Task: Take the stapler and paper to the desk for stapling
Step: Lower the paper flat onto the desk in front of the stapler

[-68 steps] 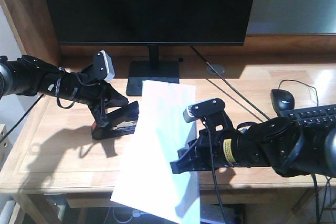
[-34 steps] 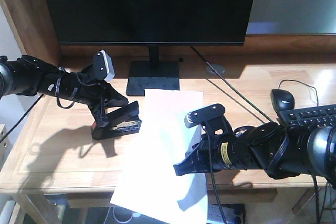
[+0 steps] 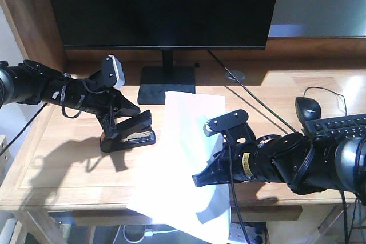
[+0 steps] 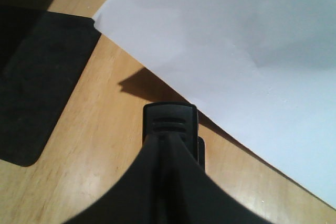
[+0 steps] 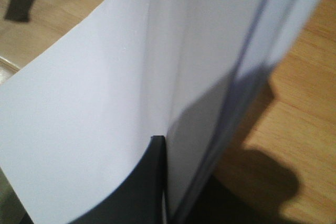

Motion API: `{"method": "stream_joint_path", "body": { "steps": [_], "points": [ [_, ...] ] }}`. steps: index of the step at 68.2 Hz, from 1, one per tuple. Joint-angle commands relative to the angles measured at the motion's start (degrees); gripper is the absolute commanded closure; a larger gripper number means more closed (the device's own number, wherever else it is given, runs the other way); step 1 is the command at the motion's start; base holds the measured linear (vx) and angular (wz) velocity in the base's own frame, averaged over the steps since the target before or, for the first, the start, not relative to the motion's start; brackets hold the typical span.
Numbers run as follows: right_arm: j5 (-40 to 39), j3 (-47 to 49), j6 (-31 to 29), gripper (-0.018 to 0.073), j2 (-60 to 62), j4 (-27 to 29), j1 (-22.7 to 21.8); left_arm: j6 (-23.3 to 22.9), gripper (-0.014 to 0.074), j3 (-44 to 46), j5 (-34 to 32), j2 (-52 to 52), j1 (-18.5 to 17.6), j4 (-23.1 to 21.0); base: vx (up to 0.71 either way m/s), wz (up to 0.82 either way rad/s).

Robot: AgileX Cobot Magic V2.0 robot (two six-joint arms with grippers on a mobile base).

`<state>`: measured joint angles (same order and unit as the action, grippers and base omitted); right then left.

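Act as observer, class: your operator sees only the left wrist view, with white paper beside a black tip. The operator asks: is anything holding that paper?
Observer: Yes. The right tool is shut on the right edge of the paper.
Operator: Does the sheet lie fully on the desk?
Observer: No. Its near end hangs out past the front rim of the desk.

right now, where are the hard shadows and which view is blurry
Front view: hard sunlight, crisp arm shadows on the desk beside the stapler. Left wrist view: sharp, dark shadow under the paper edge. Right wrist view: paper close up, soft focus.
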<state>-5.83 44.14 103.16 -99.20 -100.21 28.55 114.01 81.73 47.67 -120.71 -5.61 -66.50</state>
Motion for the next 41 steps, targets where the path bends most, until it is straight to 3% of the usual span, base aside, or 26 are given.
{"method": "stream_joint_path", "body": {
  "steps": [1,41],
  "points": [
    [1.1,1.5,-1.7,0.0561,2.0,-2.8,0.0,-0.5,0.0603,1.5,1.2,3.2,-0.6,-3.1,0.0,0.0],
    [-2.2,6.3,-4.3,0.0561,1.3,-2.6,0.0,-0.5,0.0603,1.5,1.2,3.2,-0.6,-3.1,0.0,0.0]
  ]
}}
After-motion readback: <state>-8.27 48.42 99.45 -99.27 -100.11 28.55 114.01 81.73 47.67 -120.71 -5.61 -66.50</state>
